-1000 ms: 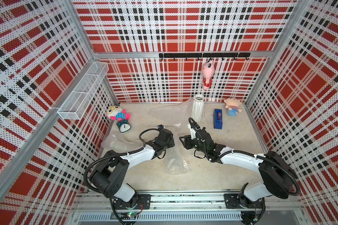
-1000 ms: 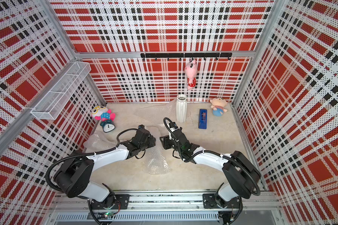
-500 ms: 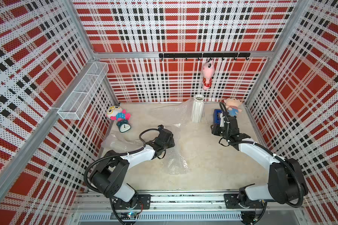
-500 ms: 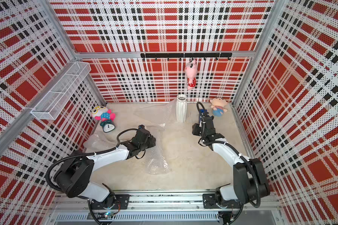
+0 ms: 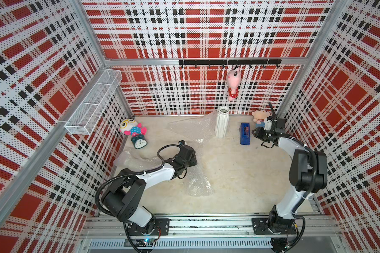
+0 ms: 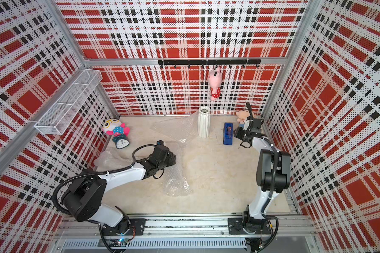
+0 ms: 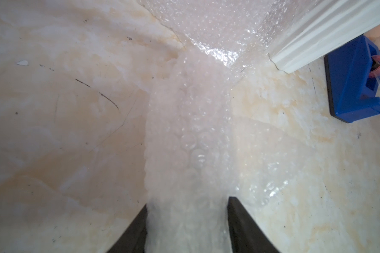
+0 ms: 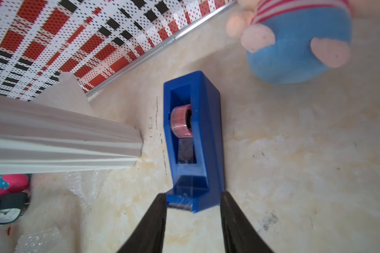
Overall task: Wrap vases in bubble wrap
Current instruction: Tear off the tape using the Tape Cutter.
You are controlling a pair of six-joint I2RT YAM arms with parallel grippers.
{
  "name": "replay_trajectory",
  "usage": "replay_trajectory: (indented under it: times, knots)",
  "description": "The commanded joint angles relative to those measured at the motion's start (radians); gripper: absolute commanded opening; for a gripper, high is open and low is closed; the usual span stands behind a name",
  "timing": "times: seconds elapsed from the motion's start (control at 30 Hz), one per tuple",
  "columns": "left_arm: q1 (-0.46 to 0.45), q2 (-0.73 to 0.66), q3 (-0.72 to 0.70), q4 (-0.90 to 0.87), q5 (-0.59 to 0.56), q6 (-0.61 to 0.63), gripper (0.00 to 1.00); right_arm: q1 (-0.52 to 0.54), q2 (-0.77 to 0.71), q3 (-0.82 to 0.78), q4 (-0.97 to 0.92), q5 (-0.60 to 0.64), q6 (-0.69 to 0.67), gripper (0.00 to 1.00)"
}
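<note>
A tall white ribbed vase (image 5: 222, 124) (image 6: 203, 124) stands upright at the back of the table. A flat bubble wrap sheet (image 5: 191, 129) lies to its left. Another sheet (image 5: 136, 160) lies crumpled by the left wall. My left gripper (image 5: 192, 157) (image 7: 187, 201) sits low at the table's middle, shut on a rolled length of bubble wrap (image 7: 189, 142) that fills the gap between its fingers and trails toward the front (image 5: 198, 184). Whatever is inside the roll is hidden. My right gripper (image 5: 255, 133) (image 8: 193, 195) is open, its tips flanking the cutter end of the blue tape dispenser (image 8: 193, 131).
The tape dispenser (image 5: 244, 133) lies right of the vase. A plush doll (image 5: 260, 116) sits in the back right corner, just behind my right wrist. A plush toy (image 5: 132, 130) and an alarm clock (image 5: 139, 143) are at the back left. A wire basket (image 5: 92, 109) hangs on the left wall.
My right arm has swung from the table's middle, beside the left gripper, out to the back right at the tape dispenser. The left arm and its bubble wrap have stayed put.
</note>
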Motion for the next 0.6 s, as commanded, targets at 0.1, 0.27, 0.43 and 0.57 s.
replay_trajectory:
  times: [0.1, 0.27, 0.43, 0.57]
  knots:
    - [-0.03, 0.038, -0.011, 0.013, 0.064, 0.047, 0.52, -0.032, 0.111, 0.08, -0.006, -0.186, -0.049, 0.42]
    - [-0.033, 0.048, -0.01, 0.047, 0.111, 0.057, 0.52, -0.032, 0.138, 0.087, 0.028, -0.228, -0.034, 0.42]
    - [-0.033, 0.055, -0.011, 0.074, 0.142, 0.063, 0.52, -0.032, 0.157, 0.101, 0.051, -0.267, -0.009, 0.4]
    - [-0.033, 0.062, -0.014, 0.088, 0.159, 0.079, 0.52, -0.03, 0.199, 0.138, 0.026, -0.292, -0.016, 0.37]
